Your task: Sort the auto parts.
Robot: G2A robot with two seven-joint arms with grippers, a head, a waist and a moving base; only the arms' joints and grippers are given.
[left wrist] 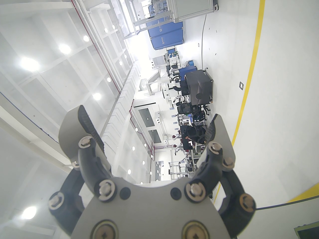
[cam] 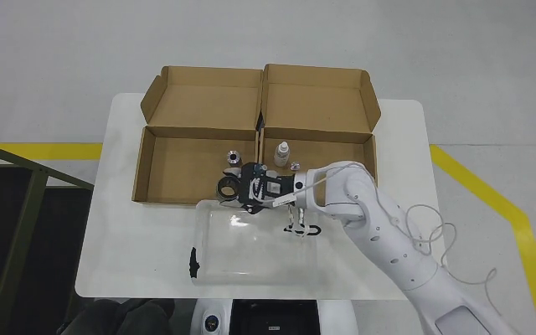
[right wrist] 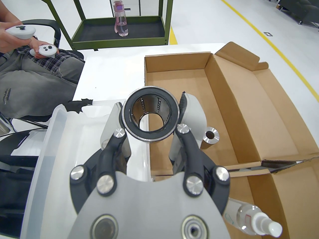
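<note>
My right gripper (right wrist: 151, 108) is shut on a steel linear bearing (right wrist: 151, 115) with a black end ring, held by its sides. In the top view this bearing (cam: 226, 188) hangs over the front wall of the left cardboard box (cam: 180, 167), at the edge of the clear plastic bin (cam: 243, 251), with the right gripper (cam: 234, 186) to the right of it. A small metal sleeve (right wrist: 210, 138) stands upright in the left box near its right wall. My left gripper (left wrist: 149, 125) is open and holds nothing, facing out into the hall.
A small spray bottle (cam: 283, 153) lies in the right cardboard box (cam: 335, 151). Black tape marks the clear bin under the right arm. Both box lids stand open at the back. Black tape (cam: 193, 264) marks the bin's left corner.
</note>
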